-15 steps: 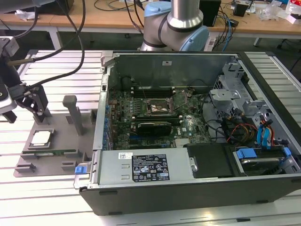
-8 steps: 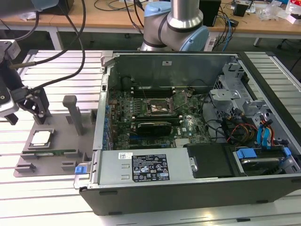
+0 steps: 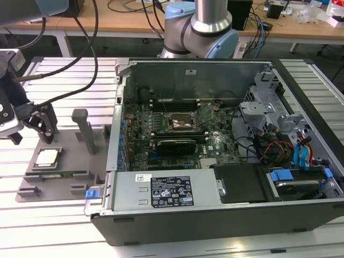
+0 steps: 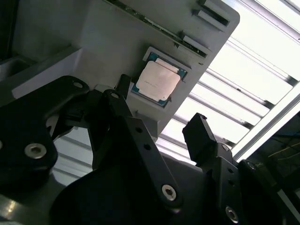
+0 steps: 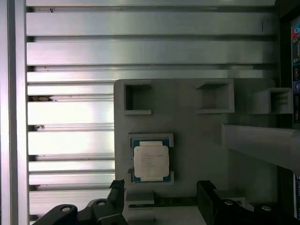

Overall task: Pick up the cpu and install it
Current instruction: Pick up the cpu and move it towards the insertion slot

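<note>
Your open, empty gripper [image 5: 161, 187] hangs near the cpu [image 5: 151, 161] in its tray [image 5: 197, 140]; descend off-centre and it may strike the tray, tilting the cpu.

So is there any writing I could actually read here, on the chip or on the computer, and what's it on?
cpu: faint print on its metal top, too blurred to read.
black label on the power supply: white print, too small to read.
white sticker beside it: unreadable.
small sticker on the case wall: unreadable.
No text can be quoted.
</note>
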### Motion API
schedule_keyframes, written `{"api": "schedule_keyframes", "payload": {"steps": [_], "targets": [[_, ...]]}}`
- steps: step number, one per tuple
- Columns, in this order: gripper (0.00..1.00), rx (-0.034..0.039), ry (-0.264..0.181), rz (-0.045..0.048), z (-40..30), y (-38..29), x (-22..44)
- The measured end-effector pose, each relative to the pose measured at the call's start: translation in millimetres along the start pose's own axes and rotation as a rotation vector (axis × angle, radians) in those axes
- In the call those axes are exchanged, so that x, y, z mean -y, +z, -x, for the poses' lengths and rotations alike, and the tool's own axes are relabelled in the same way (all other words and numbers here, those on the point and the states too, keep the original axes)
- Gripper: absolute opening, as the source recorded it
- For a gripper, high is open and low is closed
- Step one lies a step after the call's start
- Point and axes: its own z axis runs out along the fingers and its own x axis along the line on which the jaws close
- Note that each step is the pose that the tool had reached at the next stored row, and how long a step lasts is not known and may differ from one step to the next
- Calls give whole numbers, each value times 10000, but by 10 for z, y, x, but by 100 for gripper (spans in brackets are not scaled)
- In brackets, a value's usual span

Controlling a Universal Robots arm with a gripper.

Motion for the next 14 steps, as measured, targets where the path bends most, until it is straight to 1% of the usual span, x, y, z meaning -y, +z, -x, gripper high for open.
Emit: {"api": "schedule_keyframes", "payload": {"steps": [6, 7, 8, 14], "targets": [[72, 0, 0, 0, -2, 68, 0], [72, 0, 0, 0, -3, 129, 1], [72, 0, 0, 0, -5, 210, 1], [72, 0, 0, 0, -7, 258, 1]]}}
